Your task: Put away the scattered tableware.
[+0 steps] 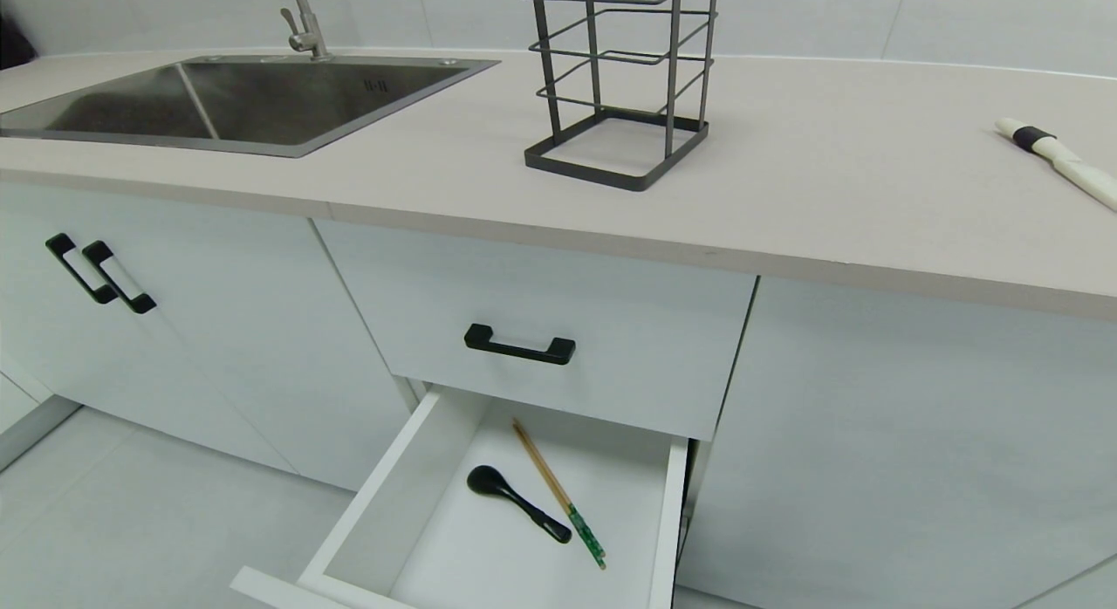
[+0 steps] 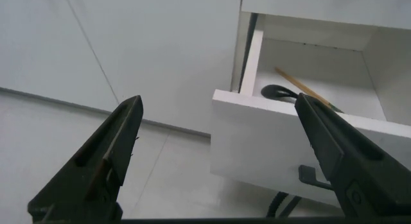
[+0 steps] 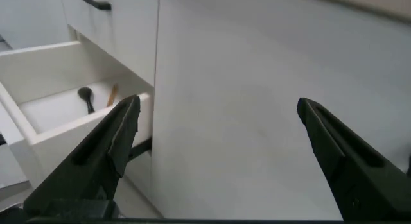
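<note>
A pale kitchen surface (image 1: 829, 181) has a sink (image 1: 113, 136) at the far left and an empty wire rack (image 1: 585, 173) in the middle. At the far right of the surface lies a white utensil (image 1: 1060, 160) with a black band round it, alone and well apart from the rack. Below, an open drawer (image 1: 375, 496) holds a black spoon (image 1: 517, 502) and a pair of chopsticks (image 1: 558, 494) with green ends, lying side by side. The left jaws and right jaws both gape wide and hold nothing, low down by the cabinet fronts near the drawer. The white utensil looks light, stiff and smooth, and is probably slippery. A grip across its middle, close to the band, seems safest. No writing or brand can be read anywhere.
</note>
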Tool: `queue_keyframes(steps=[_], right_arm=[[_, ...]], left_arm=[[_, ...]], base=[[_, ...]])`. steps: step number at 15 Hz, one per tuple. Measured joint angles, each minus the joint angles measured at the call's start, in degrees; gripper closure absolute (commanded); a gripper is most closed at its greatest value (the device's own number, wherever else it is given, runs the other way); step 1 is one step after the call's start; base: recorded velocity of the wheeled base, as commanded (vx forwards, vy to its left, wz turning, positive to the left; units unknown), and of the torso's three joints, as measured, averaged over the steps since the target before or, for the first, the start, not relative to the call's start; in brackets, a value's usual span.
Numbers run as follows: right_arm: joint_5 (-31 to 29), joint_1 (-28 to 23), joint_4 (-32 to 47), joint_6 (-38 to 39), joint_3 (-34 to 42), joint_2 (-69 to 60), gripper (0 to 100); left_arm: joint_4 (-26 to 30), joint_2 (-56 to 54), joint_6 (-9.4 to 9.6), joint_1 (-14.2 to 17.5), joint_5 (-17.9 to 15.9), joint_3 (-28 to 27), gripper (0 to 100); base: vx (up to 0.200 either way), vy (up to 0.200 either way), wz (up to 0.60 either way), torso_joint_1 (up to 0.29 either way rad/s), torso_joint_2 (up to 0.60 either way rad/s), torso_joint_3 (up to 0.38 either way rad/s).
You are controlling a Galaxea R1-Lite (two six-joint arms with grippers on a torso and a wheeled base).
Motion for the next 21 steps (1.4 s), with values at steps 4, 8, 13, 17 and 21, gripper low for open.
queue_keyframes(steps=[4, 8, 13, 17, 21], right_arm=[[-15.74, -0.82, 12.13, 8.91, 0.90, -5.03, 0], [-26.87, -0.54, 15.27, 12.00, 1.05, -6.78, 0], [-27.05, -0.46, 15.23, 11.97, 1.05, -7.12, 0], [-27.05, -0.46, 15.31, 11.97, 1.02, -7.12, 0], [-27.05, -0.49, 15.36, 11.92, 1.02, -7.12, 0]], left_arm=[[-6.62, 2.63, -2.60, -0.51, -9.39, -8.64, 0], [1.28, 9.73, -3.47, -2.99, -21.87, -13.75, 0], [2.94, 24.83, -3.00, -3.84, -25.32, -15.41, 0], [2.94, 32.02, -0.48, -4.25, -25.56, -15.60, 0], [2.91, 43.48, 0.95, -4.30, -25.34, -17.05, 0]], base=[[0.000, 0.000, 0.00, 0.000, 0.00, 0.000], [0.000, 0.000, 0.00, 0.000, 0.00, 0.000], [0.000, 0.000, 0.00, 0.000, 0.00, 0.000], [0.000, 0.000, 0.00, 0.000, 0.00, 0.000], [0.000, 0.000, 0.00, 0.000, 0.00, 0.000]])
